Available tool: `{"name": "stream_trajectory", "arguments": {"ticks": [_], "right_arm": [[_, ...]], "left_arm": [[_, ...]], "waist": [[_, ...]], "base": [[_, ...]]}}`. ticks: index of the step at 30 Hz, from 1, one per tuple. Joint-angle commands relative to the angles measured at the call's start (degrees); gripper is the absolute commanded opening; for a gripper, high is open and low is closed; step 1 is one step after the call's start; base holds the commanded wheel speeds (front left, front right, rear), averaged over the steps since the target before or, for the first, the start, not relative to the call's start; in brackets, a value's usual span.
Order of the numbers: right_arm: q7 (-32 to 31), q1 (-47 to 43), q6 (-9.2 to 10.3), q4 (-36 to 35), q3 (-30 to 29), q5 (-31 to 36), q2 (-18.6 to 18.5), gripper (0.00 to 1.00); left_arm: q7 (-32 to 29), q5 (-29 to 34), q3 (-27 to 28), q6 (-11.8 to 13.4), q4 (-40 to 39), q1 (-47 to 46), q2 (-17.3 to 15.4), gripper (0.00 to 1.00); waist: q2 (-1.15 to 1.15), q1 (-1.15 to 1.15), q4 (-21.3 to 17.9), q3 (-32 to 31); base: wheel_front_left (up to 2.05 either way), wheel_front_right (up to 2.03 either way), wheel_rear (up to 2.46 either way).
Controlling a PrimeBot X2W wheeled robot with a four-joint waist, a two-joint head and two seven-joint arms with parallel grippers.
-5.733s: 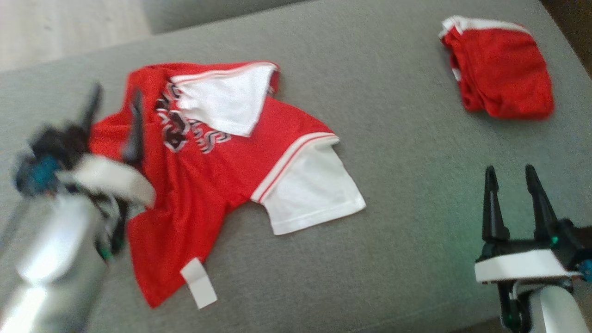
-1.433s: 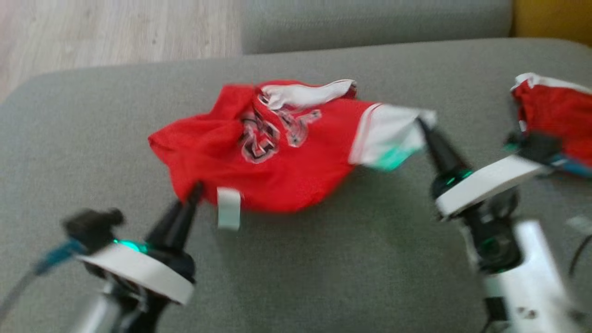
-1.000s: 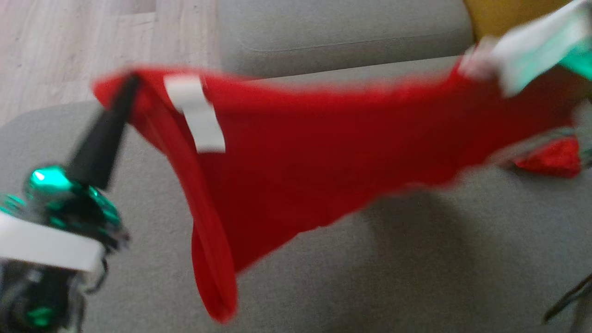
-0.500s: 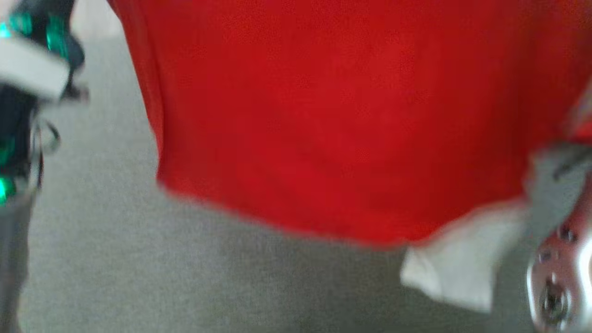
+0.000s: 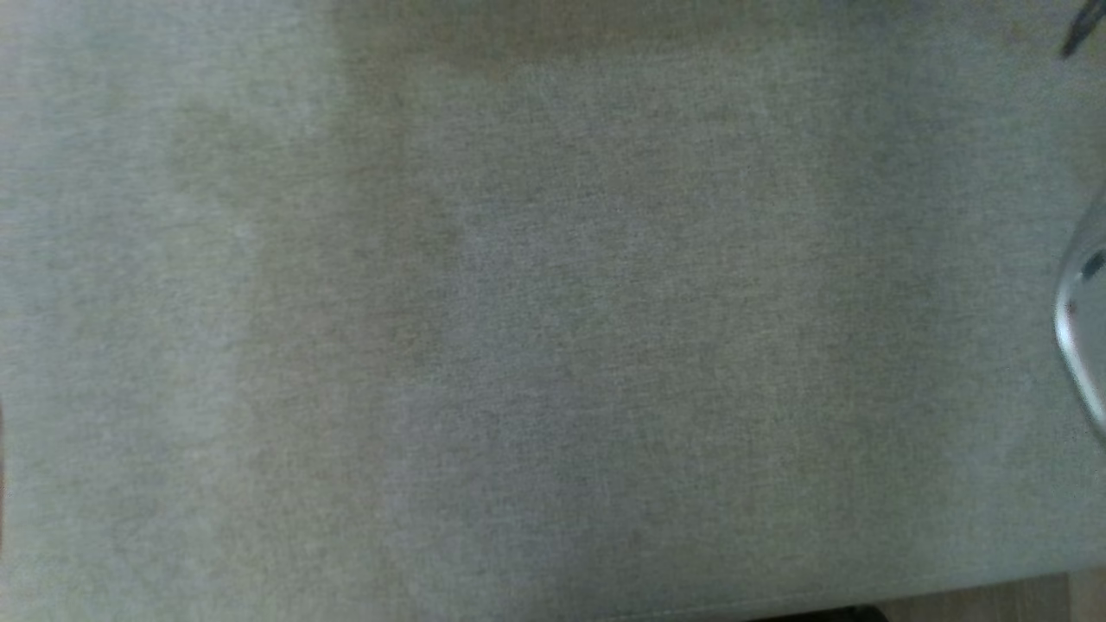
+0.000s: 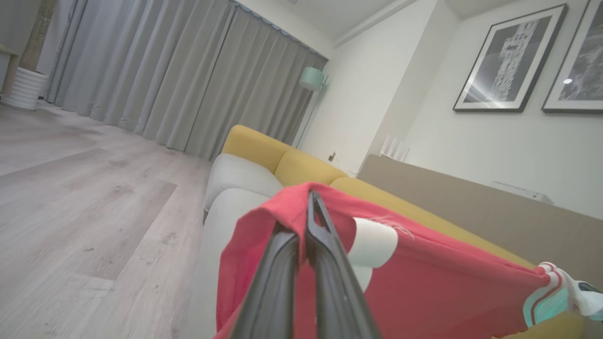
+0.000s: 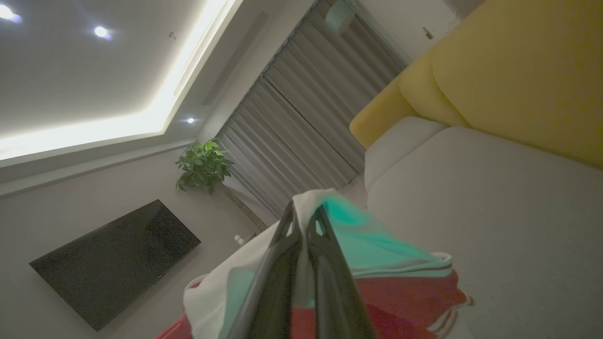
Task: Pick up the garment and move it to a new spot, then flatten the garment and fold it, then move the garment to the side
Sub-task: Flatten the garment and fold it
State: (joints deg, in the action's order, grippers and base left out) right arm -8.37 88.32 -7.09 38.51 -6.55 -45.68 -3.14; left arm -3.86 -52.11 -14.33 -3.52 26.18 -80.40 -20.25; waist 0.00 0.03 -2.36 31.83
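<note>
Clamping the red hem, L gripper [image 6: 305, 220] has jaws shut on the garment [image 6: 424, 292], next to the white tag [image 6: 373, 241]. R gripper [image 7: 304, 213] is pinched shut on the white sleeve [image 7: 221, 287]. Garment hangs stretched betw. both, in air over the grey sofa cushion [image 5: 553, 345].

Risks: both holds are thin edge pinches, so a fast swing or wider arm spread may pull cloth free. Slack centre may bunch on touchdown, complicating flattening.

Vs. half a sec earlier: red cloth filled head view; now bare cushion there. Camera tilt or lift, cause unclear.
</note>
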Motion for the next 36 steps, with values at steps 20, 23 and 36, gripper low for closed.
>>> {"name": "stream_trajectory", "arguments": {"ticks": [20,23,36], "right_arm": [[-3.11,-81.87,-0.4,-36.01,4.14,-3.07,0.26,0.0],[-4.85,-94.15,-0.4,-43.94,1.25,-2.66,0.26,0.0],[-16.86,-106.02,-0.4,-57.06,-5.22,3.44,0.26,0.0]], "left_arm": [[12.56,-7.02,-14.25,-1.52,-21.57,66.58,-9.96,0.0],[12.74,-8.11,-15.01,1.18,-28.78,75.09,-11.08,0.0],[5.09,-11.17,-16.81,7.99,-44.63,86.55,-17.77,0.0]], "waist": [[0.0,-0.03,1.28,-18.36],[0.0,-0.03,2.36,-19.42],[0.0,-0.03,4.19,-17.57]], "base": [[0.0,0.0,0.0],[0.0,0.0,0.0],[0.0,0.0,0.0]]}}
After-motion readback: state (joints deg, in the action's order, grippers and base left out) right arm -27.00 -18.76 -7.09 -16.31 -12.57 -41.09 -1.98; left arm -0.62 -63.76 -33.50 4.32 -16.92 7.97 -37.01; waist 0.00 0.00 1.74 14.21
